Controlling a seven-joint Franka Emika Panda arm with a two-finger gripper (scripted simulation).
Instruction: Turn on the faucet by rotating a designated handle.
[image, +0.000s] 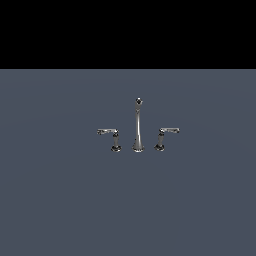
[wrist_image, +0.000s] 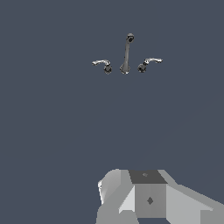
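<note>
Right now you are looking at a small chrome faucet (image: 138, 131) standing alone on a flat grey-blue worktop (image: 60, 200), roughly at the middle of the exterior view, just below the black band across the top.

Starting at the exterior view's left, you see the handle (image: 112, 137): a flat thin arm pointing toward that view's left from the top of a short upright post with a ringed base. Its post stands straight. Just beside it, in the centre, rises the spout (image: 138, 127), tall and thin, widening toward its foot and capped by a dark knob. Further along, toward the exterior view's right, sits the twin handle (image: 165, 137), whose post leans a little and whose arm points to that view's right. The three pieces stand apart from one another in a row, none touching.

From the wrist view you get the same set from above and farther back: handle (wrist_image: 104, 65), spout (wrist_image: 127, 53), twin handle (wrist_image: 147, 64). A pale grey blocky part of the arm (wrist_image: 148, 197) fills the near edge of that picture, well apart from the faucet. You cannot see the end effector's fingers in either view, so you cannot tell whether they are apart or together. Nothing touches the handle.
</note>
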